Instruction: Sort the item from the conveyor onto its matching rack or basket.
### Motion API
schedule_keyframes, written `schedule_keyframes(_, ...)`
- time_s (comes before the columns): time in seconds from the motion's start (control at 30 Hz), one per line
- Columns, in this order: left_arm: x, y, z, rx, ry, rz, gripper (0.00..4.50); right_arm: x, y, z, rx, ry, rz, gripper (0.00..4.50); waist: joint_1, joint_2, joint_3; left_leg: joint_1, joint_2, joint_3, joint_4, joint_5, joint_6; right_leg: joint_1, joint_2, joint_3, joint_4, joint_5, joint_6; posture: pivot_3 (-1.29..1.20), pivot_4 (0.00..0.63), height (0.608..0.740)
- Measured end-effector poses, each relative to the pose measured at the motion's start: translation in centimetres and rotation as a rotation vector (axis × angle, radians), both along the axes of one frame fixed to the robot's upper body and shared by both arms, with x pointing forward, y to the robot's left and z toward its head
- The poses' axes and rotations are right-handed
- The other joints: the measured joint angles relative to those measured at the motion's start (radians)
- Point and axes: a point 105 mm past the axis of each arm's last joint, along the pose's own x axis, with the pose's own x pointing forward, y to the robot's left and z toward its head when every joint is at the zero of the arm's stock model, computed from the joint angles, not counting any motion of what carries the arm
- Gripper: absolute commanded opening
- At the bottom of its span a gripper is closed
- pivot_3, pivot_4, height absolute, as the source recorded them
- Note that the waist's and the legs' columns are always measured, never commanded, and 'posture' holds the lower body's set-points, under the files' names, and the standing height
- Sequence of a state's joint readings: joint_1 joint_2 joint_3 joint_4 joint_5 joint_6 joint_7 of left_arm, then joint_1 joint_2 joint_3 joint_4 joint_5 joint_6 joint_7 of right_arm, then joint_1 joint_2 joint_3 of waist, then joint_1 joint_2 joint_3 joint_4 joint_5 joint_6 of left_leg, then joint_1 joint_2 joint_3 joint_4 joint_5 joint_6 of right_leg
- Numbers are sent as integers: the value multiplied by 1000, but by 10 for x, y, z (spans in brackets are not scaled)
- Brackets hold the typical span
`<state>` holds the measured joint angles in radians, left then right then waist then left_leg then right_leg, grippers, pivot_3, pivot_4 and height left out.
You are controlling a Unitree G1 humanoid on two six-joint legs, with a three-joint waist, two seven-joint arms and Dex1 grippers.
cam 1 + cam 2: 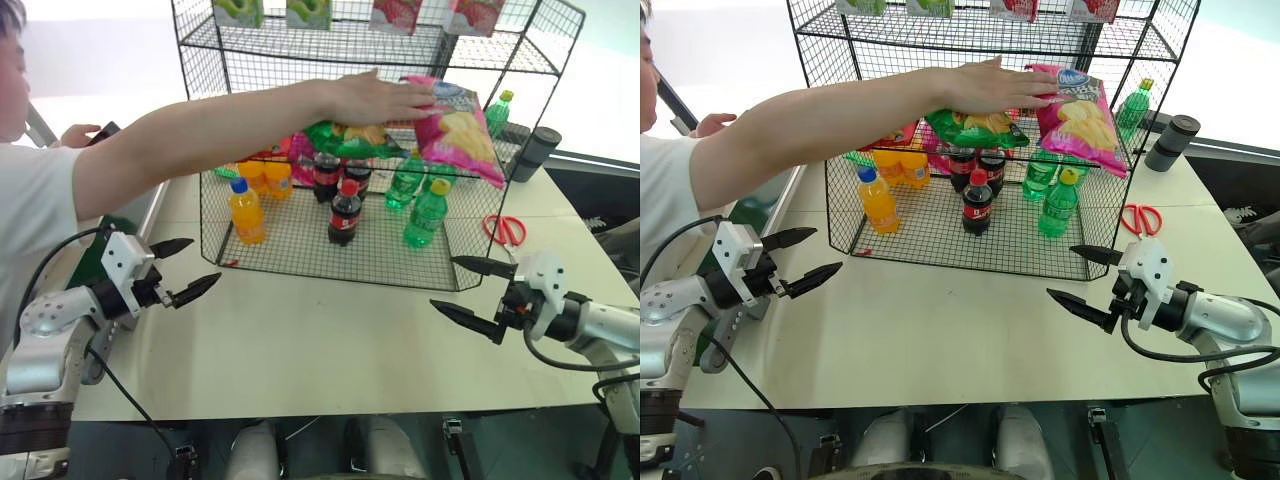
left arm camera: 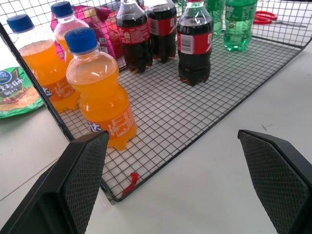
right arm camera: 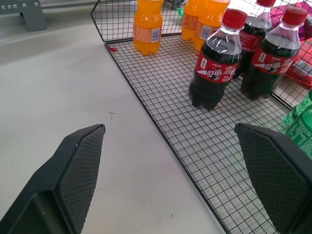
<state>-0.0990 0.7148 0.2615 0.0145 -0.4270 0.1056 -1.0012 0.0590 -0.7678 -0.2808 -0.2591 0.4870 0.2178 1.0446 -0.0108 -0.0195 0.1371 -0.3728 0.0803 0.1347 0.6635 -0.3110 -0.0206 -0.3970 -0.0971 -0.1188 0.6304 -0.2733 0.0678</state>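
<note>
1. We observed the pink snack bag (image 1: pixel 455 125) lying tilted at the right end of the middle tier of the black wire rack (image 1: pixel 520 50), beside a green chip bag (image 1: pixel 350 140); a person's hand (image 1: pixel 385 98) rested on it, the arm reaching in from the left.
2. We judged the task's delivery to be effectively made, since the bag sat on the rack; the conveyor (image 1: pixel 100 250) showed as a dark green strip at the table's left edge with no item visible on it. What remained, in our estimate, was for the hand to let go.
3. The left gripper (image 1: pixel 185 268) hovered over the table near the rack's front left corner, its jaws spread wide and empty.
4. The right gripper (image 1: pixel 470 290) hovered near the front right corner, jaws likewise wide apart and empty.
5. The bag lay well above and beyond both grippers, nearer the right one, touching neither.
6. On the bottom tier stood orange soda bottles (image 2: pixel 100 95), cola bottles (image 3: pixel 214 61) and green bottles (image 1: pixel 425 215); red scissors (image 1: pixel 507 230) lay on the table beside the rack.
</note>
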Motion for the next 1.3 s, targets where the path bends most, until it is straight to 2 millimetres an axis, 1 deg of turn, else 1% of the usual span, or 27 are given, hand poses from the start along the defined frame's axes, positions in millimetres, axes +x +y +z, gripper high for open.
schedule_keyframes(0.5, -9, -6, -2, -66, 24, -78, 4500, 1, 2, 2, -3, -11, 9, 4446, 0, 0, 0, 0, 0, 0, 0, 0, 0, 0, 0, 0, 0, 0, 0, 0, 150, 726)
schedule_keyframes(0.63, -16, -4, -5, -110, 50, -91, 4500, 2, 3, 4, -3, -17, 14, 4446, -1, 0, 0, 0, 0, 0, 0, 0, 0, 0, 0, 0, 0, 0, 0, 0, 150, 726)
schedule_keyframes(0.73, -21, -3, -3, -141, 58, -95, 4500, 2, 4, 3, -2, -12, 20, 4446, -1, 0, 0, 0, 0, 0, 0, 0, 0, 0, 0, 0, 0, 0, 0, 0, 150, 726)
schedule_keyframes(0.8, -25, -3, -5, -129, 57, -100, 4500, 1, 5, 2, -2, -6, 27, 4446, 0, 0, 0, 0, 0, 0, 0, 0, 0, 0, 0, 0, 0, 0, 0, 0, 150, 726)
schedule_keyframes(1.3, -16, 3, -6, -70, -11, 19, 4500, 3, 14, 0, 1, 0, 61, 4446, 0, 0, 0, 0, 0, 0, 0, 0, 0, 0, 0, 0, 0, 0, 0, 0, 150, 726)
